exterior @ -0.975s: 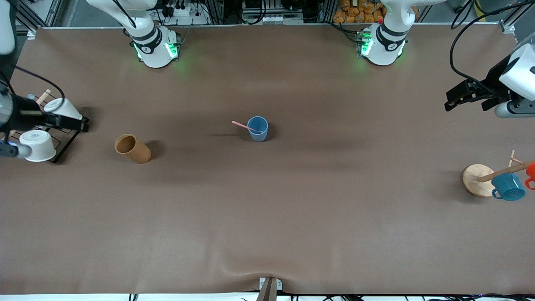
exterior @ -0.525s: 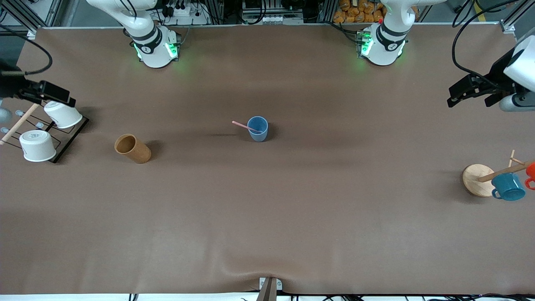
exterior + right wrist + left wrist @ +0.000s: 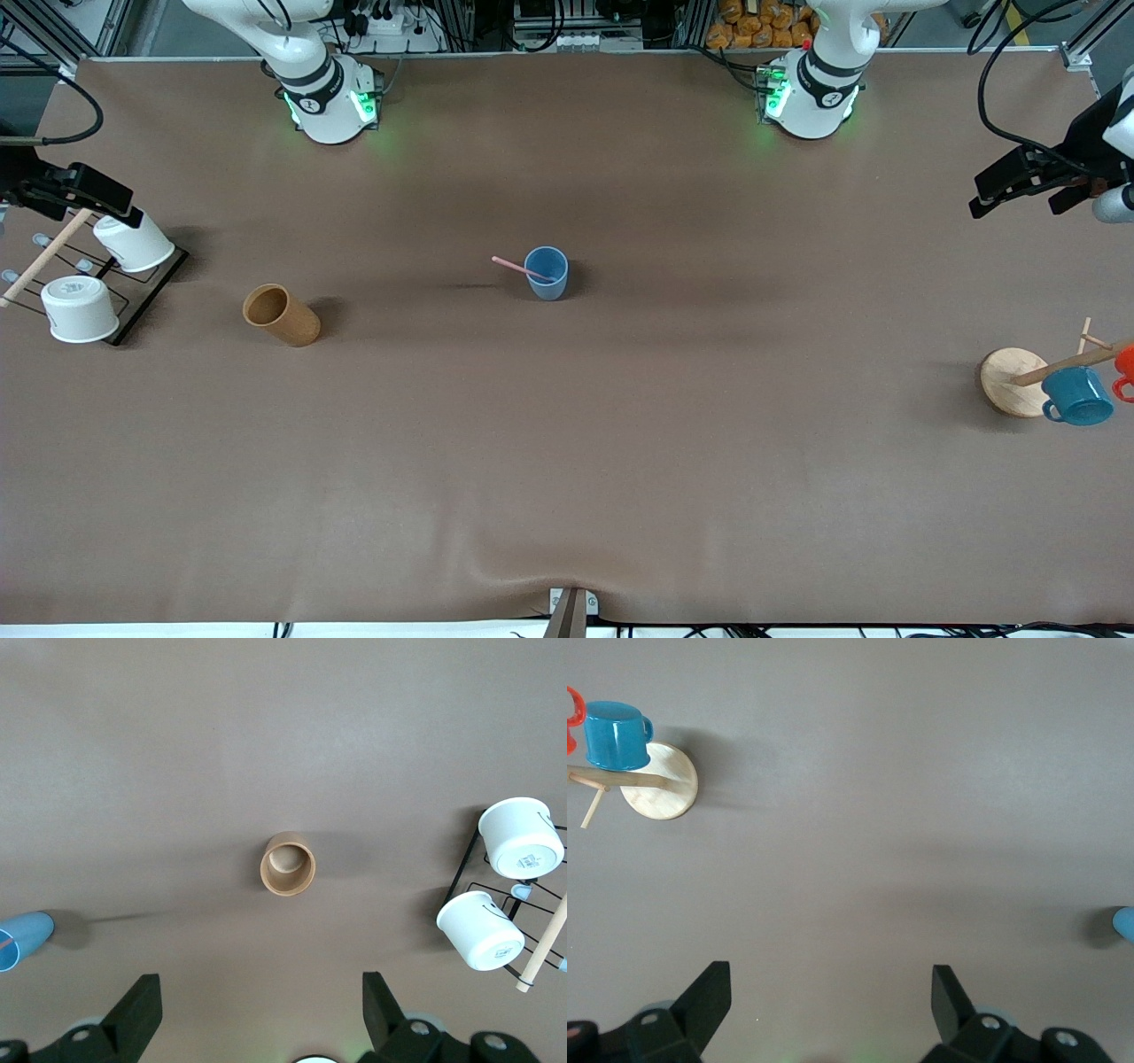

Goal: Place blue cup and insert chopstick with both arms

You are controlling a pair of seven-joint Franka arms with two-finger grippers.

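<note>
The blue cup (image 3: 547,272) stands upright in the middle of the table. The pale-pink chopstick (image 3: 518,267) leans in it, its free end sticking out toward the right arm's end. The cup's edge shows in the left wrist view (image 3: 1125,926) and the right wrist view (image 3: 24,939). My left gripper (image 3: 997,190) is open and empty, raised at the left arm's end of the table (image 3: 831,997). My right gripper (image 3: 97,197) is open and empty, raised over the rack of white cups (image 3: 262,1008).
A brown cylindrical cup (image 3: 281,315) stands upright toward the right arm's end. A black wire rack (image 3: 142,288) holds two white cups (image 3: 81,307). A wooden mug stand (image 3: 1013,382) with a teal mug (image 3: 1077,396) and an orange mug (image 3: 1125,368) is at the left arm's end.
Both grippers have drawn back outward and upward toward their own ends of the table. The cup and chopstick have not moved.
</note>
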